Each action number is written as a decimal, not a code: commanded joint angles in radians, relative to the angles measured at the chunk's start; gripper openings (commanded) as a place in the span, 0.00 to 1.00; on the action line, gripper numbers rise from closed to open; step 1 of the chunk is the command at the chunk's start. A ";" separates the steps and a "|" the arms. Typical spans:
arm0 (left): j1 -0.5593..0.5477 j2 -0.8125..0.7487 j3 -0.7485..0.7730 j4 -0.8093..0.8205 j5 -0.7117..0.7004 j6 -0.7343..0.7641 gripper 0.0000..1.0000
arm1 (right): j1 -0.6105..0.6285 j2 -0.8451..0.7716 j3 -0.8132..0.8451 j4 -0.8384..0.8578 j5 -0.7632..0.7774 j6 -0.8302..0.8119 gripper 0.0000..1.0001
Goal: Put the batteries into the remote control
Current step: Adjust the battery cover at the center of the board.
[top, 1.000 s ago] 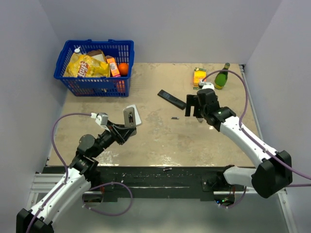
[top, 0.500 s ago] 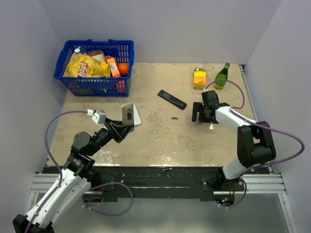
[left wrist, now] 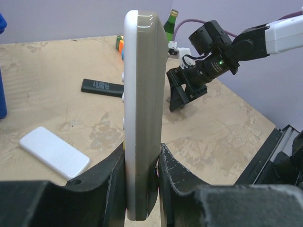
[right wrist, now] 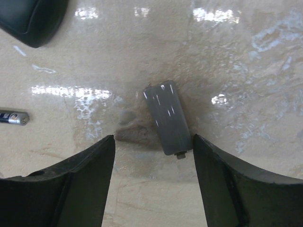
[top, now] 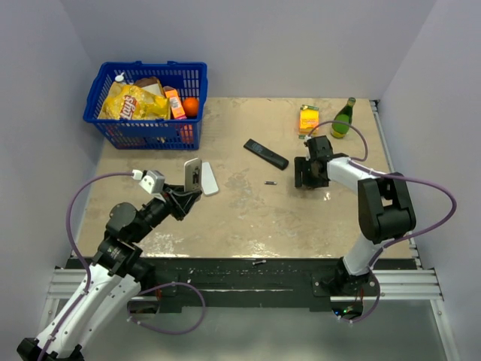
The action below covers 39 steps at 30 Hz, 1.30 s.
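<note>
**While the right jaws straddle a grey plate, the battery lies outside them**

Since loading starts with a pick, what counts is where the battery (top: 270, 183) lies. It is flat on the worktop (top: 248, 226), about midway between the left and right edges, with its long axis roughly parallel to the near edge. The right gripper (right wrist: 152, 142) is the nearer one, low over the worktop just to the battery's right. In its wrist view the battery sits at the far left of the picture, beyond the outer side of the left finger and not between the jaws. Those jaws stand apart and grasp nothing. Between them lies a small grey plate (right wrist: 168, 124) with a tab at one end, close to the right finger; it may be the battery cover. The battery's length seems to run along the line from finger to finger. I judge that taking it across its width would call for a shift toward the worktop's middle and about a quarter turn of the wrist.

Further left, the left gripper (left wrist: 141, 161) is clenched on the lower end of the remote control (left wrist: 142, 94), held upright and edge-on over the worktop's left half. A white slab (left wrist: 54, 151) lies flat on the worktop beside it. A black remote (top: 265, 153) lies toward the far edge, apart from the battery.
</note>
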 commanded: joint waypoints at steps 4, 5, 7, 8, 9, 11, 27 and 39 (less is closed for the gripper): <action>0.010 -0.005 0.043 0.018 -0.005 0.035 0.00 | 0.064 -0.035 0.001 0.001 -0.169 0.019 0.67; 0.011 -0.005 0.043 0.020 -0.007 0.033 0.00 | 0.090 -0.037 0.006 0.002 -0.182 0.022 0.67; 0.013 -0.005 0.042 0.021 -0.004 0.033 0.00 | 0.115 -0.034 0.015 0.013 -0.203 0.017 0.67; 0.014 -0.005 0.042 0.021 -0.004 0.033 0.00 | 0.135 -0.031 0.033 0.011 -0.205 0.006 0.67; 0.014 -0.007 0.042 0.021 -0.004 0.033 0.00 | 0.144 -0.031 0.043 0.013 -0.206 -0.007 0.68; 0.016 -0.008 0.042 0.018 -0.004 0.033 0.00 | 0.152 -0.036 0.064 0.010 -0.203 -0.023 0.68; 0.019 -0.022 0.039 0.006 -0.013 0.038 0.00 | 0.089 0.125 0.294 -0.049 -0.146 -0.092 0.68; 0.020 -0.027 0.036 0.014 -0.005 0.035 0.00 | 0.046 0.155 0.230 -0.013 -0.157 -0.073 0.69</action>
